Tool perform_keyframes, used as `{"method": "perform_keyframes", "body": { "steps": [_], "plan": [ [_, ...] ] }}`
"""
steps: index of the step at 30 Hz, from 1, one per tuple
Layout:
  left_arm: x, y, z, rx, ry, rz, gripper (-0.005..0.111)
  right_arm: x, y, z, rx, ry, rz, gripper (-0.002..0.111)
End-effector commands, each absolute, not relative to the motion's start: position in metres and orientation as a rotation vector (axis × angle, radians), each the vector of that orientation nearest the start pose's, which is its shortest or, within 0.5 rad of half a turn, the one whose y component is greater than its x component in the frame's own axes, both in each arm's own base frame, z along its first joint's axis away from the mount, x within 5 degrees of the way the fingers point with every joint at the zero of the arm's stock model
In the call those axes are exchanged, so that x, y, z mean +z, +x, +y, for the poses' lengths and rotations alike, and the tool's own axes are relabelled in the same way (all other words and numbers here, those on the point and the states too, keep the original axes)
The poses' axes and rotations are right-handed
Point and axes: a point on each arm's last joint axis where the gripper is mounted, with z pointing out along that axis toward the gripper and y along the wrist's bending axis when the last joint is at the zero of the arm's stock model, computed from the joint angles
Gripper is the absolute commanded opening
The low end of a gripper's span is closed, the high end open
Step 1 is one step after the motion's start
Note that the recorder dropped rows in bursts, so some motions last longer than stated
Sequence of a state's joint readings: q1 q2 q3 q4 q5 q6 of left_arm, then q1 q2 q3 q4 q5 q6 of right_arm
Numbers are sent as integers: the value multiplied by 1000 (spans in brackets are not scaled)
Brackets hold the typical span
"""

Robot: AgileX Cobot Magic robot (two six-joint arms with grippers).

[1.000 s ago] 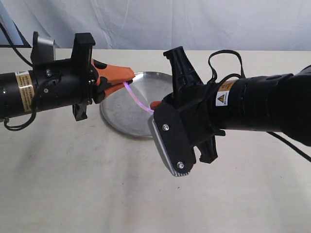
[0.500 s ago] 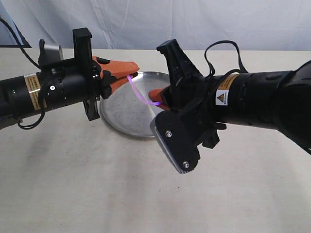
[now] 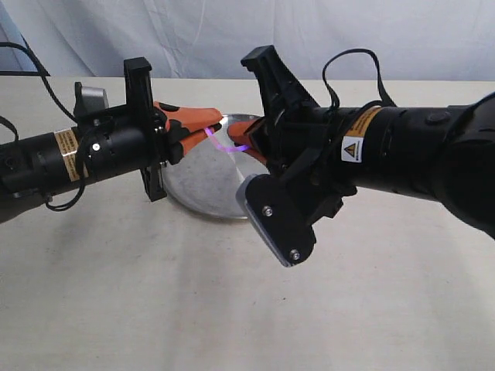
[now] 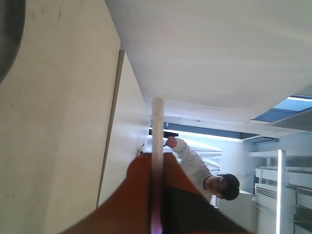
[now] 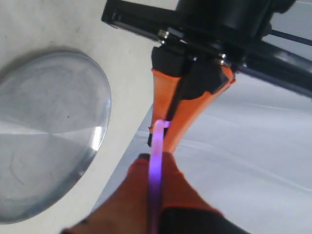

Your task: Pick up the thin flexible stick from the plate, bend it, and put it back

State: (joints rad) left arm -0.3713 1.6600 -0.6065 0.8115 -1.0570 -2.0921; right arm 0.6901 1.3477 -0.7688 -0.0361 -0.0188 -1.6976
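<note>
- We see the left gripper (image 3: 207, 122) and right gripper (image 3: 250, 144) nose to nose above the plate (image 3: 195, 188); the bent stick (image 3: 224, 145) bridges their narrow gap.
- We note open table (image 3: 155, 301) nearer the camera.

Left arm (image 3: 77, 151), right arm (image 3: 402, 151), jaws closed, facing

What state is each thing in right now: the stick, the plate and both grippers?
plate: flat on the table, the part in view bare.
thin flexible stick: lifted above the plate, bent into a curve, one end in each gripper.
left gripper: shut on one end of the stick.
right gripper: shut on the other end.
</note>
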Motion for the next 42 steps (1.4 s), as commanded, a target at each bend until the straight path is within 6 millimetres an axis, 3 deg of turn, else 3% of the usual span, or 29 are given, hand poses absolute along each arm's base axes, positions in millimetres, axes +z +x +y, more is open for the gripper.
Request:
{"method": "perform_keyframes", "body": {
  "steps": [1, 5, 11, 16, 20, 23, 28, 32, 42],
  "plan": [
    [203, 250, -166, -2006, -571, 1994, 0, 273, 223, 184, -668, -1931, 713, 0],
    [204, 250, -166, -2019, -569, 1981, 0, 272, 222, 183, -644, -1924, 750, 0],
    [205, 249, -166, -2031, -532, 1978, 0, 271, 223, 182, -421, -1732, 1087, 0],
    [210, 247, -168, -2032, -400, 1935, 0, 269, 222, 182, -174, -1496, 1397, 0],
    [216, 247, -172, -2045, -280, 1941, 0, 264, 215, 185, 3, -1451, 1524, 0],
    [221, 247, -177, -2004, -74, 1973, 0, 263, 211, 189, 203, -1315, 1664, 0],
    [218, 242, -178, -1971, 35, 2008, 0, 263, 206, 193, 349, -1250, 1730, 0],
    [217, 243, -178, -1925, 88, 1992, 0, 267, 205, 196, 510, -1072, 1821, 0],
    [216, 247, -170, -1889, 98, 1983, 0, 271, 201, 201, 732, -884, 1906, 0]
  ]
}}
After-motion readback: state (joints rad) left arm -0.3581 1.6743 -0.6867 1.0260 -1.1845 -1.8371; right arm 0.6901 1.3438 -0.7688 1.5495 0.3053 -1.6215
